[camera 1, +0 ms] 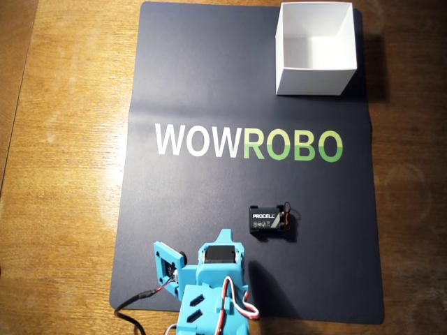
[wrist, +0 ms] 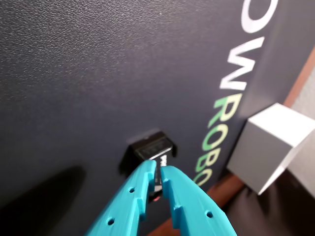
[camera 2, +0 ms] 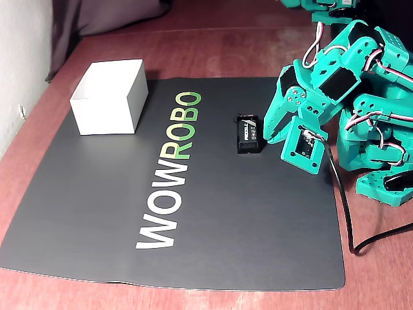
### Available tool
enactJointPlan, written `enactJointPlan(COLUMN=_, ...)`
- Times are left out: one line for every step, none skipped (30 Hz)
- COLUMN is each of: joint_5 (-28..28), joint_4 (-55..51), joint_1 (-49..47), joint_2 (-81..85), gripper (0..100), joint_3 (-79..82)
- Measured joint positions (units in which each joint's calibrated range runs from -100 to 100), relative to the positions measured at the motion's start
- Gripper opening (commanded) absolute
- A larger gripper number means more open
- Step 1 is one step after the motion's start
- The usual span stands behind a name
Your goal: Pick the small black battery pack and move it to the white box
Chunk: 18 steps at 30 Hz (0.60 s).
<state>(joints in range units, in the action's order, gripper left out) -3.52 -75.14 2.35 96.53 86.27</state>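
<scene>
In the fixed view, the box stands at the left on the dark mat, near its far-left corner, open at the top. The white and green "WOWROBO" lettering runs down the middle of the mat. Right of the lettering the battery lies flat on the mat, well apart from the box. Just right of it hangs the gripper of the teal arm, its tips close beside the battery's right edge.

In the overhead view, the arm comes in from the bottom edge at left of centre; the battery lies to its upper right, thin wires curling at its right end, and the box sits at the top right of the mat.

In the wrist view, the two teal fingers are nearly pressed together, only a narrow slit between the tips, holding nothing. The battery lies just beyond the tips; whether they touch it cannot be told. The box shows at the right.
</scene>
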Motion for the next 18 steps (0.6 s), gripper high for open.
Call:
enactJointPlan(joint_5=0.0, joint_4=0.1, joint_1=0.0, joint_2=-1.7, gripper=1, joint_3=-0.8)
enactJointPlan(joint_5=-0.1, joint_4=0.4, joint_1=0.0, joint_2=-4.0, gripper=1, joint_3=-1.8)
enactJointPlan(joint_5=-0.1, joint_4=1.0, joint_1=0.0, joint_2=-5.9, gripper=1, joint_3=-2.6)
enactJointPlan(joint_5=-0.1, joint_4=1.5, joint_1=0.0, joint_2=-8.4, gripper=1, joint_3=-4.0)
enactJointPlan(joint_5=-0.1, joint_4=1.6, joint_1=0.0, joint_2=-10.4, gripper=1, joint_3=-5.1)
enactJointPlan(joint_5=-0.1, joint_4=1.7, joint_1=0.0, joint_2=-12.8, gripper=1, joint_3=-6.3)
enactJointPlan(joint_5=-0.1, joint_4=1.7, joint_1=0.0, joint_2=-15.3, gripper=1, joint_3=-7.7)
enactJointPlan(joint_5=-0.1, joint_4=1.7, joint_1=0.0, joint_2=-16.8, gripper=1, joint_3=-9.0)
enactJointPlan(joint_5=-0.1, joint_4=1.7, joint_1=-0.1, joint_2=-18.1, gripper=1, joint_3=-10.4)
enactJointPlan(joint_5=-0.1, joint_4=1.7, joint_1=-0.1, joint_2=-19.9, gripper=1, joint_3=-11.7)
enactJointPlan(joint_5=-0.1, joint_4=1.7, joint_1=-0.1, joint_2=-21.9, gripper=1, joint_3=-12.7)
enactJointPlan(joint_5=-0.1, joint_4=1.7, joint_1=-0.1, joint_2=-23.1, gripper=1, joint_3=-13.9)
enactJointPlan(joint_5=-0.1, joint_4=1.7, joint_1=-0.1, joint_2=-24.1, gripper=1, joint_3=-15.4)
enactJointPlan(joint_5=-0.1, joint_4=1.7, joint_1=0.7, joint_2=-25.9, gripper=1, joint_3=-17.2)
enactJointPlan(joint_5=-0.1, joint_4=1.7, joint_1=2.6, joint_2=-27.3, gripper=1, joint_3=-18.9)
enactJointPlan(joint_5=-0.1, joint_4=1.7, joint_1=4.4, joint_2=-28.5, gripper=1, joint_3=-20.7)
enactJointPlan(joint_5=-0.1, joint_4=1.9, joint_1=5.9, joint_2=-30.6, gripper=1, joint_3=-22.5)
enactJointPlan(joint_5=-0.1, joint_4=1.9, joint_1=7.0, joint_2=-32.6, gripper=1, joint_3=-23.5)
